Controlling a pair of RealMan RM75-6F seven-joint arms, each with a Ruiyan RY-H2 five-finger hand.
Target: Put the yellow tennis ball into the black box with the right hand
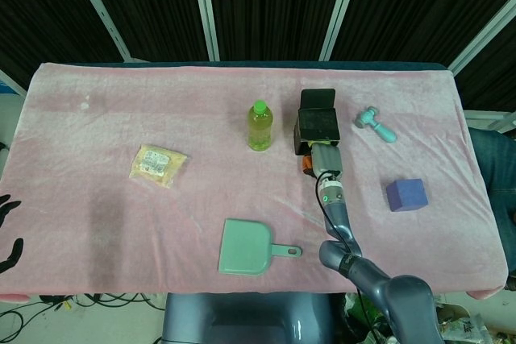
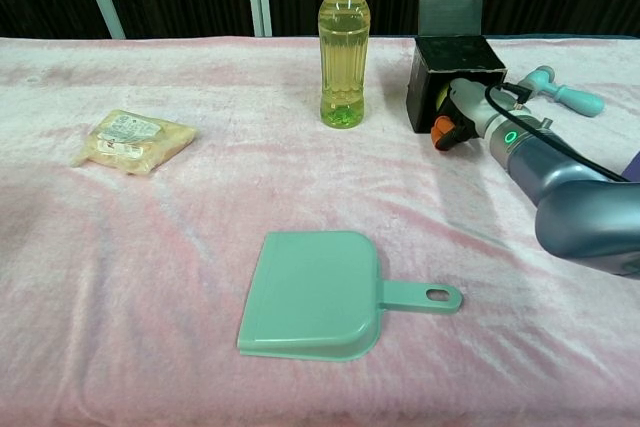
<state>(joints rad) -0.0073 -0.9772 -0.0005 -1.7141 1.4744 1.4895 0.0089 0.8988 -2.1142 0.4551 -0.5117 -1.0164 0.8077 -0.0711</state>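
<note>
Here, right hand (image 2: 458, 115) fingers clasped round fuzzy yellow tennis ball (image 2: 441, 99), against boxy black box (image 2: 452, 59).

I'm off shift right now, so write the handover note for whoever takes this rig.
Right hand: against the near side of the black box, holding the yellow tennis ball, which shows only as a sliver.
Left hand: at the table's left edge, holding nothing.
Done: ball picked up and carried to the box.
Left: push it in through the open front, release it inside, withdraw the hand.
</note>
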